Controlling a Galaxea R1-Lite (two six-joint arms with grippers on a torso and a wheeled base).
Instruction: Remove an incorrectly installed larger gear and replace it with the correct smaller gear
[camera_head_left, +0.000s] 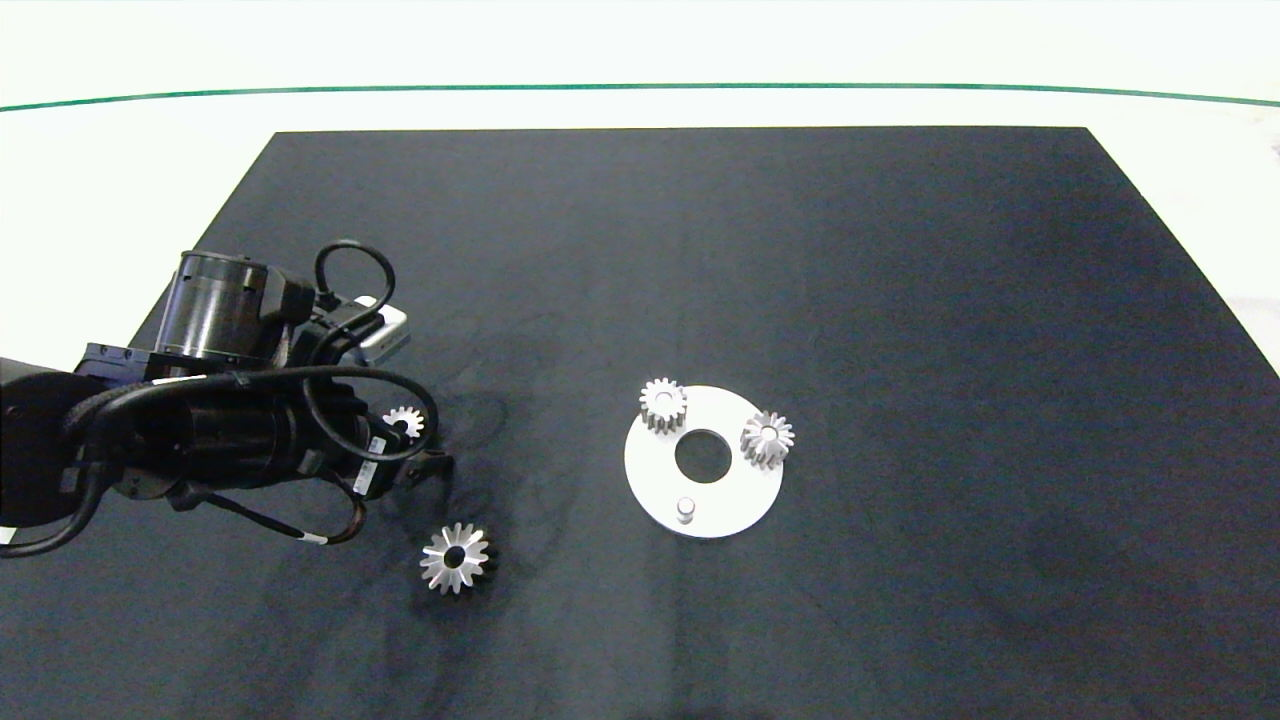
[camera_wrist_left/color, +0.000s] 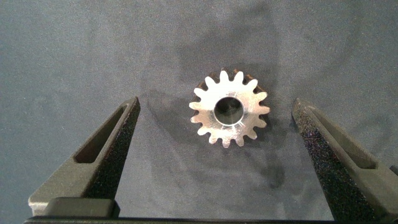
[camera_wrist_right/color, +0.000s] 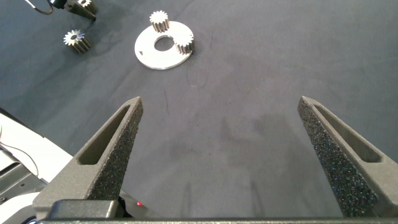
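Silver smaller gear (camera_wrist_left/color: 229, 114) lies flat on the dark desk mat (camera_head_left: 700, 250), between the spread fingers of the left hand (camera_wrist_left/color: 214, 134) — nothing gripped. Nearby lies the larger gear (camera_head_left: 455, 558), off the round plate (camera_head_left: 735, 500), whose one peg (camera_head_left: 685, 510) stands bare. Risk: closing off-centre could skid the gear aside. The right hand (camera_wrist_right/color: 221, 149) hangs open, well apart.

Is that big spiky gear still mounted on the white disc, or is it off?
Off. The larger gear lies flat on the black mat, apart from the white disc, whose third peg stands bare.
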